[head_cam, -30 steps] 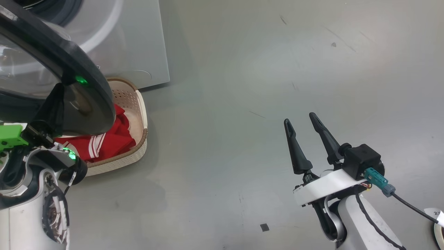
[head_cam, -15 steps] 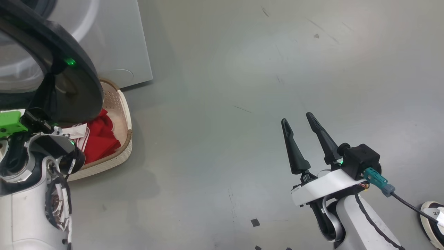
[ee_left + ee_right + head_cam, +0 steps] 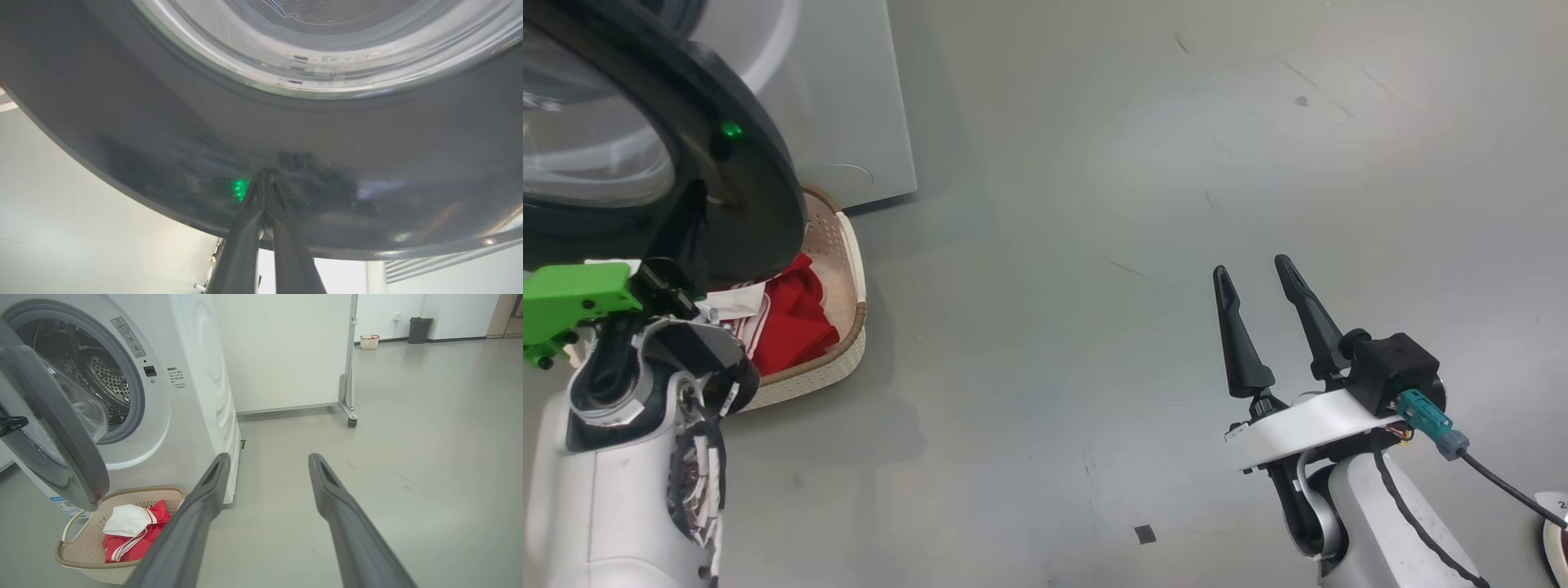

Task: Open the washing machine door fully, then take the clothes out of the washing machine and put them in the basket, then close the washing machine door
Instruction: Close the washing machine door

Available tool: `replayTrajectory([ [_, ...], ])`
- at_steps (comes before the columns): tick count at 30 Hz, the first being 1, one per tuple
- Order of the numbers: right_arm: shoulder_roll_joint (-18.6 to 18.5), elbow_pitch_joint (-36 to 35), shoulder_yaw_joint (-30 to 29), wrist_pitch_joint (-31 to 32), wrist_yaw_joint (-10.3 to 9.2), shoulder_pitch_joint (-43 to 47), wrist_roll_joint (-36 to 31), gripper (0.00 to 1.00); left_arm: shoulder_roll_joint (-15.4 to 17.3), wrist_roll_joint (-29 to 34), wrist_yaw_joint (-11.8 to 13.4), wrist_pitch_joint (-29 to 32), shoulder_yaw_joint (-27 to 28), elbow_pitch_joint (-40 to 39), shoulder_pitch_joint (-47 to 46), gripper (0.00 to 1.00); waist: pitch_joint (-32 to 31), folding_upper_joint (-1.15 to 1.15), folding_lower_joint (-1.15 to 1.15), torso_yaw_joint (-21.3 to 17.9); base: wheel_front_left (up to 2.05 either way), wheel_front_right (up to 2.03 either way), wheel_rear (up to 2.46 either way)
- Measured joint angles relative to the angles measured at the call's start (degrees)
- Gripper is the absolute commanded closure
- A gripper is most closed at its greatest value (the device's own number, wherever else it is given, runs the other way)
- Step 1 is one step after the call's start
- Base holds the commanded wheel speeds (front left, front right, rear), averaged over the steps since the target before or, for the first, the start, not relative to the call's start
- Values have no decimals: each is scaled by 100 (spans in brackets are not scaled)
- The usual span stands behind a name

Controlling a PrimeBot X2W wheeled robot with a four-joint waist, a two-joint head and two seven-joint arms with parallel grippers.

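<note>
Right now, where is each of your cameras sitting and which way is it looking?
Left wrist camera: rides behind the shut left gripper, looking along it; its tips touch the door's black frame.
Right wrist camera: rides low behind the open right gripper, facing the washing machine, open door and basket of clothes.
Head camera: up high, looking down at the floor; both grippers show.
Shared: head and right wrist cameras both see the door, basket and clothes.
</note>
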Motion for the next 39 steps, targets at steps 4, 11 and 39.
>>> replayTrajectory([
  [4,-1,0,-80,0,1,1,-64,0,0,82,-155,62,-283,35,125,100,-63,0,0,183,0,0,0],
  [11,-29,8,-254,0,5,44,-163,0,99,1354,-693,188,-1262,34,949,100,-262,0,0,644,0,0,0],
  [39,-79,34,-379,0,62,592,-357,0,1260,5484,-1356,-2454,-2352,-615,2282,100,-1139,0,0,2304,0,0,0],
])
